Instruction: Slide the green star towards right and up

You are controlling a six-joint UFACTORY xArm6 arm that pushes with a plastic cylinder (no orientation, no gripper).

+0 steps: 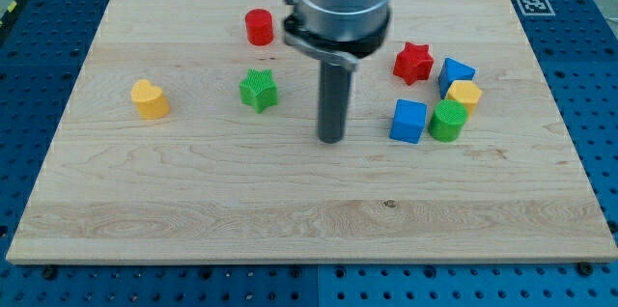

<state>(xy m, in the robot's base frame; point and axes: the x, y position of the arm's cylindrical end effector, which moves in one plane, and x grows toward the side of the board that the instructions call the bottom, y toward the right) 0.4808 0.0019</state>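
Observation:
The green star [259, 90] lies on the wooden board [290, 201], left of centre. My tip [331, 139] rests on the board to the right of the star and a little lower, apart from it by a clear gap. The rod rises to the arm's grey body at the view's top.
A red cylinder [259, 27] sits above the star. A yellow heart-like block [150, 99] is at the left. At the right a red star [413, 63], a blue block [455, 74], a yellow block [464, 94], a green cylinder [448, 121] and a blue cube [408, 121] cluster together.

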